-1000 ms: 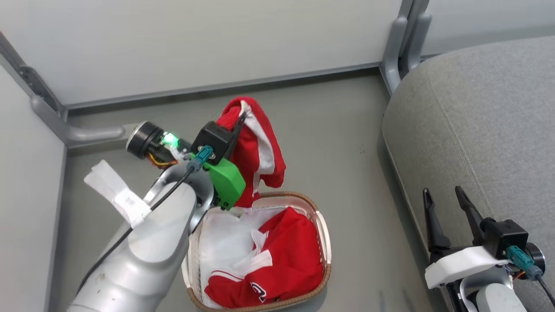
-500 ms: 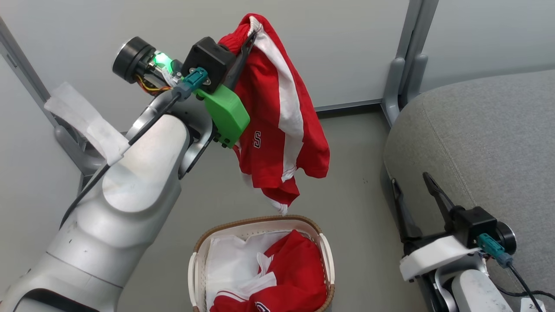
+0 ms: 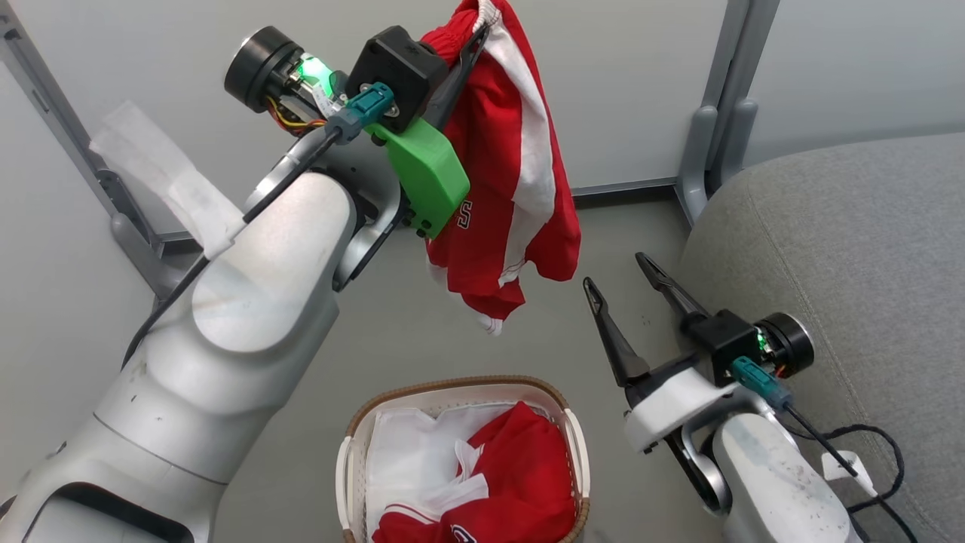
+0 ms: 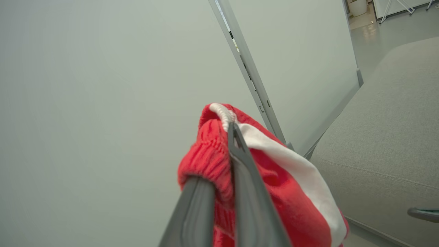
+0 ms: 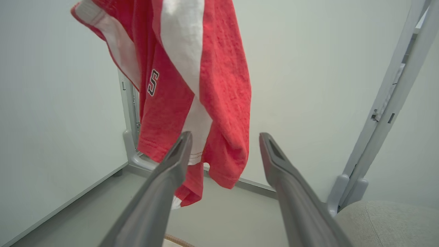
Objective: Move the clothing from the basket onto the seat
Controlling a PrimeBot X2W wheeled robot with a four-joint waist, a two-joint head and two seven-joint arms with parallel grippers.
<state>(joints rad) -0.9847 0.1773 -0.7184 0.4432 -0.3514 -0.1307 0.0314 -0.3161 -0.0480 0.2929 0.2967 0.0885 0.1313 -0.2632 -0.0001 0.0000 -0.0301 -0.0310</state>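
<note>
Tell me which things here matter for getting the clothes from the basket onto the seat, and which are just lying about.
For the job:
- red striped garment, hanging from the shut left gripper
- red jersey and white clothing in the basket
- seat
- right gripper, open

Just around:
- partition post

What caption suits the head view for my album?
Left claw holds a red garment clear of the basket; open right claw hovers near the grey seat.

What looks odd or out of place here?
Nothing looks damaged or spilled. The red shorts dangle bunched from the shut left gripper, clear of the basket; a red jersey lies crumpled inside it.
</note>
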